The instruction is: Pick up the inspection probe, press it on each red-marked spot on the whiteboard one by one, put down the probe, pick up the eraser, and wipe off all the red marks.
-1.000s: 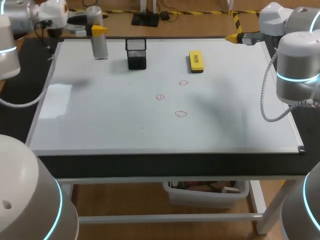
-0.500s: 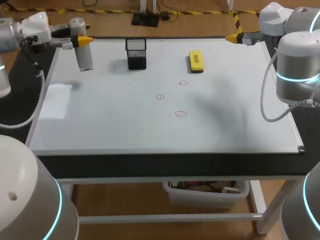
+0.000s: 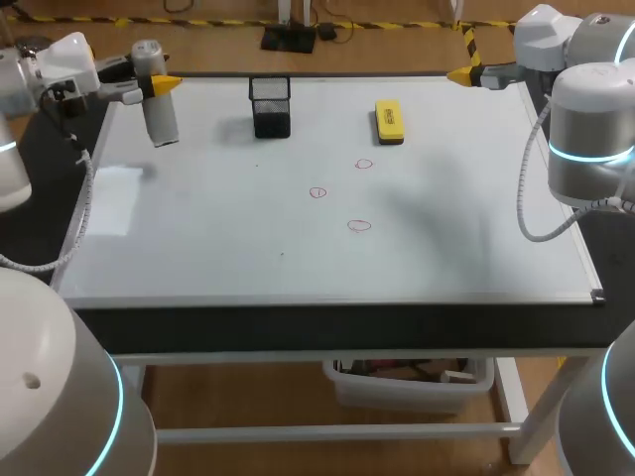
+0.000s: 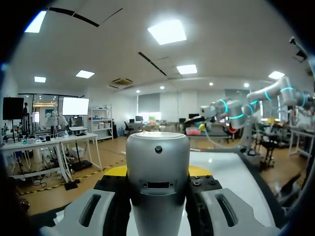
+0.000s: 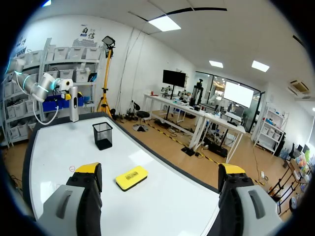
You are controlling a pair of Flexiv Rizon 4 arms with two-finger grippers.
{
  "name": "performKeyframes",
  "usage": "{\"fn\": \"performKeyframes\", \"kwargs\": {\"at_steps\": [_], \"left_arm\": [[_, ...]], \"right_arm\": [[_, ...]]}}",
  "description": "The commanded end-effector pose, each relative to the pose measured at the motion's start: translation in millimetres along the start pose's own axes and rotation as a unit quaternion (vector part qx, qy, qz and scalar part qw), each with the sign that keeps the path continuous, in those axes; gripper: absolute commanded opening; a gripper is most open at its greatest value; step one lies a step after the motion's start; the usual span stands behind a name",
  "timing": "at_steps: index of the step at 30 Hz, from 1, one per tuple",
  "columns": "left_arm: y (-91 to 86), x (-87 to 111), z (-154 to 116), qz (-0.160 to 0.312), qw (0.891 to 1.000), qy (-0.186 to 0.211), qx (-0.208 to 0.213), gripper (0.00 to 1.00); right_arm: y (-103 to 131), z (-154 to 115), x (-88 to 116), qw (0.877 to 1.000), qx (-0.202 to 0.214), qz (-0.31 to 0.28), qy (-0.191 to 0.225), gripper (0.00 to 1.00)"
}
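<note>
Left arm (image 3: 67, 61) carried the probe (image 3: 162, 117) from beside the mesh cup (image 3: 270, 106) out to the bench's far-left corner over the last 1 s. Left jaws pinch it upright there. That's away from the 3 red marks (image 3: 317, 192) mid-whiteboard (image 3: 446, 248), all intact. Eraser (image 3: 389, 121) sits untouched near the far edge. Right jaws spread, empty, at the far-right corner. Looks more like parking the probe than pressing.

Left tool (image 4: 158, 173) clamped on silver probe (image 4: 157, 157) from both sides; probe's rounded end foremost; whiteboard (image 4: 236, 178) ahead.
</note>
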State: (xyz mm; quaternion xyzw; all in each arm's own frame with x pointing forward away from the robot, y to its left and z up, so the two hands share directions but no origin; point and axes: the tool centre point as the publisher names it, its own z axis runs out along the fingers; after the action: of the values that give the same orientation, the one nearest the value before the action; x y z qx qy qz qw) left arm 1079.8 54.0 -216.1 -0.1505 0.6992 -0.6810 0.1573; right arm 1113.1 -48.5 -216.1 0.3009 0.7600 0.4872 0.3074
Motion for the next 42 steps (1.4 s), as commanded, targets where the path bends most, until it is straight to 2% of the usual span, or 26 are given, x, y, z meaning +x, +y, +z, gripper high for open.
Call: {"fn": "performKeyframes", "kwargs": {"at_steps": [1,2,5,9,14,17,19,24,25,30,32,33,34,36,37,38,39,42], "left_arm": [[-1.3,3.5,0,0.001,1.000,-0.016,0.001,0.00],[-1.3,3.5,0,0.001,1.000,-0.016,0.001,0.00],[-1.3,3.5,0,0.001,1.000,-0.016,0.001,0.00],[-1.3,3.5,0,0.001,1.000,-0.016,0.001,0.00],[-1.3,3.5,0,0.001,1.000,-0.016,0.001,0.00],[-1.3,3.5,0,0.001,1.000,-0.016,0.001,0.00],[-1.3,3.5,0,0.001,1.000,-0.016,0.001,0.00],[-1.3,3.5,0,0.001,1.000,-0.016,0.001,0.00],[-1.3,3.5,0,0.001,1.000,-0.016,0.001,0.00],[-1.3,3.5,0,0.001,1.000,-0.016,0.001,0.00],[-1.3,3.5,0,0.001,1.000,-0.016,0.001,0.00],[-1.3,3.5,0,0.001,1.000,-0.016,0.001,0.00],[-1.3,3.5,0,0.001,1.000,-0.016,0.001,0.00],[-1.3,3.5,0,0.001,1.000,-0.016,0.001,0.00],[-1.3,3.5,0,0.001,1.000,-0.016,0.001,0.00],[-1.3,3.5,0,0.001,1.000,-0.016,0.001,0.00],[-1.3,3.5,0,0.001,1.000,-0.016,0.001,0.00],[-1.3,3.5,0,0.001,1.000,-0.016,0.001,0.00]], "right_arm": [[0,0,-1,1.000,0.000,0.000,0.001,1.00],[0,0,-1,1.000,0.000,0.000,0.001,1.00],[-3,16,-5,0.996,0.031,-0.027,0.084,1.00],[-2,39,-6,0.982,0.058,-0.063,0.168,1.00],[-5,67,-3,0.949,0.106,-0.123,0.270,1.00],[-5,84,-1,0.923,0.138,-0.165,0.321,1.00],[-7,94,1,0.891,0.183,-0.214,0.356,1.00],[-11,117,13,0.788,0.269,-0.333,0.443,1.00],[-12,122,14,0.773,0.279,-0.349,0.451,1.00],[-20,142,20,0.669,0.347,-0.448,0.480,1.00],[-24,149,20,0.636,0.363,-0.479,0.483,1.00],[-25,151,21,0.614,0.372,-0.497,0.487,1.00],[-27,153,21,0.601,0.378,-0.507,0.488,1.00],[-32,158,19,0.597,0.389,-0.514,0.477,1.00],[-37,161,17,0.607,0.388,-0.519,0.459,1.00],[-40,163,15,0.637,0.383,-0.498,0.447,1.00],[-39,165,15,0.676,0.371,-0.471,0.428,1.00],[-39,165,15,0.676,0.371,-0.471,0.428,1.00]]}}
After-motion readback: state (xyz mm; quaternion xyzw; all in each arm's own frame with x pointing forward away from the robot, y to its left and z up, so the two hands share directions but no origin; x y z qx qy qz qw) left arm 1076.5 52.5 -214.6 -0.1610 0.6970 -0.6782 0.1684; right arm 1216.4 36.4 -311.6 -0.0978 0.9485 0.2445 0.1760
